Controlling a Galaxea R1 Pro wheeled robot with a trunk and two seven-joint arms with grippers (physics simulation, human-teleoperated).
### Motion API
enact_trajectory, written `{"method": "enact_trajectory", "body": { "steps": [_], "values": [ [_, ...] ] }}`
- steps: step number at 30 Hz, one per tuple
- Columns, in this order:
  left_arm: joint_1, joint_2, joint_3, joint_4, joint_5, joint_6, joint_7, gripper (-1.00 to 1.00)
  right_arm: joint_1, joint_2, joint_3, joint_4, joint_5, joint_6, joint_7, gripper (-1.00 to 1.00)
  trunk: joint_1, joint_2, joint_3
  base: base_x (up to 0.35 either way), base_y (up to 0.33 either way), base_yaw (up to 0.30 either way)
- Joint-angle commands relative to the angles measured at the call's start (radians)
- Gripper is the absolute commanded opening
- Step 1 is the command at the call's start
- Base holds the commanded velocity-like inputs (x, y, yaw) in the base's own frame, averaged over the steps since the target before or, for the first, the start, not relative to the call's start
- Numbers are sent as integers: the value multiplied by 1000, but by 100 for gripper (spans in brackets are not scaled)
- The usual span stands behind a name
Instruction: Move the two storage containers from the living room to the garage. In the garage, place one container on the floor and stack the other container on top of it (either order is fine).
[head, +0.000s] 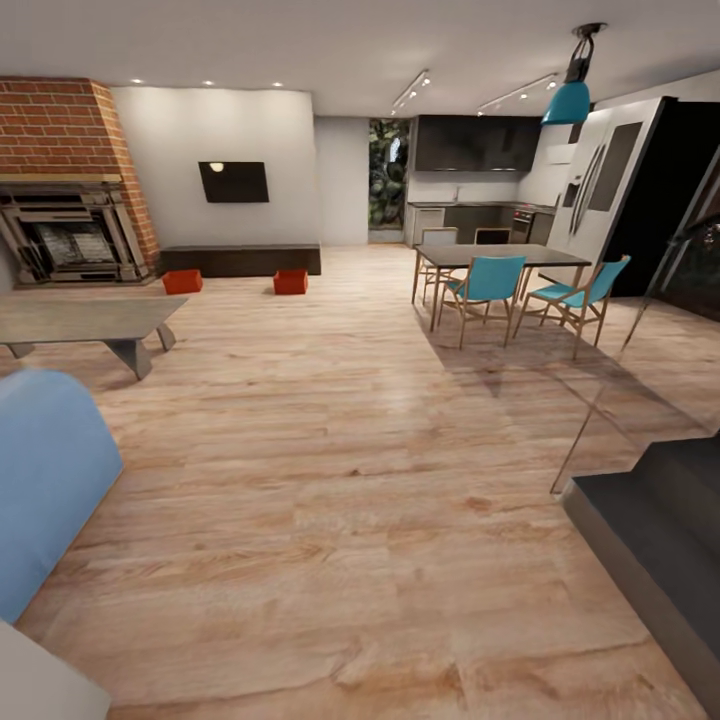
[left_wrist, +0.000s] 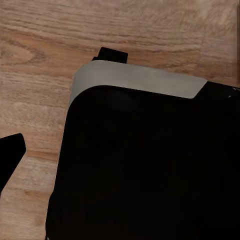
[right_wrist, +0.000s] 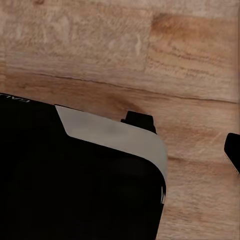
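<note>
From my head camera I look across a living room with a pale wood-plank floor (head: 340, 480). The two orange-red storage containers (head: 182, 281) (head: 290, 281) sit on that floor in the upper left of the frame, well apart from each other and just in front of a long dark low cabinet (head: 240, 260) under a black wall TV (head: 233, 181). A red-brick fireplace (head: 62, 180) fills the upper left corner, with a grey low table (head: 85, 322) below it and a blue cushion (head: 45, 480) at the left edge. A dining table (head: 500, 256) with teal chairs (head: 487, 290) stands at upper right, and dark steps (head: 660, 530) at lower right. In my wrist cameras I see my own black and grey base (left_wrist: 150, 165) (right_wrist: 75, 180) over the planks. A dark tip of my left gripper (left_wrist: 10, 160) and of my right gripper (right_wrist: 233, 150) shows at each frame's edge; I cannot tell whether either is open or closed.
</note>
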Motion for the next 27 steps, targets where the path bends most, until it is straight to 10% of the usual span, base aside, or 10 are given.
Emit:
{"method": "enact_trajectory", "body": {
  "steps": [1, 27],
  "values": [
    [-1, 0, 4, 2, 6, -5, 1, 100, -1, 0, 2, 1, 2, -3, 1, 100, 0, 0, -1, 249, 0, -2],
    [-1, 0, 4, 2, 6, -5, 1, 100, -1, 2, 5, 2, 9, -1, 0, 100, 0, 0, -1, 249, 0, 0]
  ]
}}
